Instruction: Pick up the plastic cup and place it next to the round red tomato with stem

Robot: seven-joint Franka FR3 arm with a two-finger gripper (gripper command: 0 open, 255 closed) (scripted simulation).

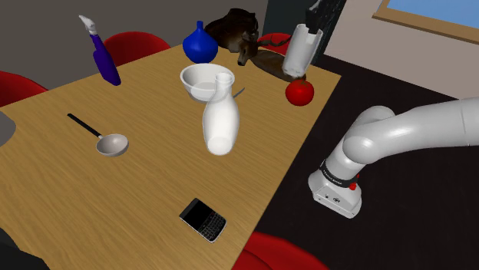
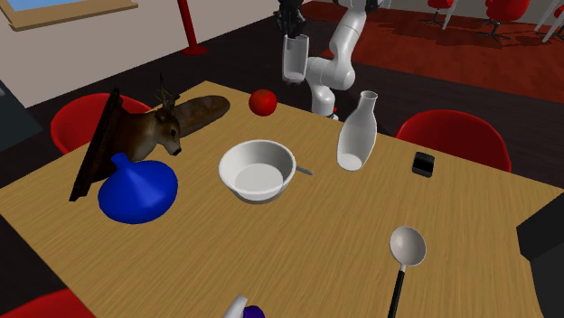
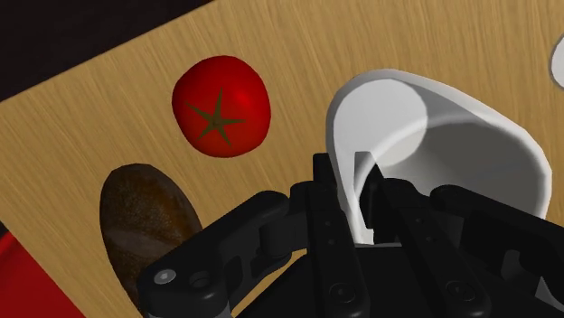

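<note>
A pale grey-white cup (image 1: 297, 51) hangs upright in the air above the table's far corner, with my black gripper (image 1: 310, 27) shut on its rim from above. The round red tomato with a dark stem (image 1: 299, 92) lies on the wooden table just below the cup. From the second exterior view the cup (image 2: 294, 59) and gripper (image 2: 291, 31) hover beyond the tomato (image 2: 263, 101). In the wrist view the fingers clasp the wall of the cup (image 3: 452, 154), one inside and one outside, and the tomato (image 3: 221, 107) sits beside it.
Close to the tomato lies a brown mounted deer head (image 1: 247, 43). A white bowl (image 1: 203, 80), a white bottle-shaped vase (image 1: 221, 119), a blue vase (image 1: 199, 44), a blue spray bottle (image 1: 104, 55), a ladle (image 1: 109, 143) and a phone (image 1: 203, 218) share the table (image 1: 138, 192). Red chairs surround it.
</note>
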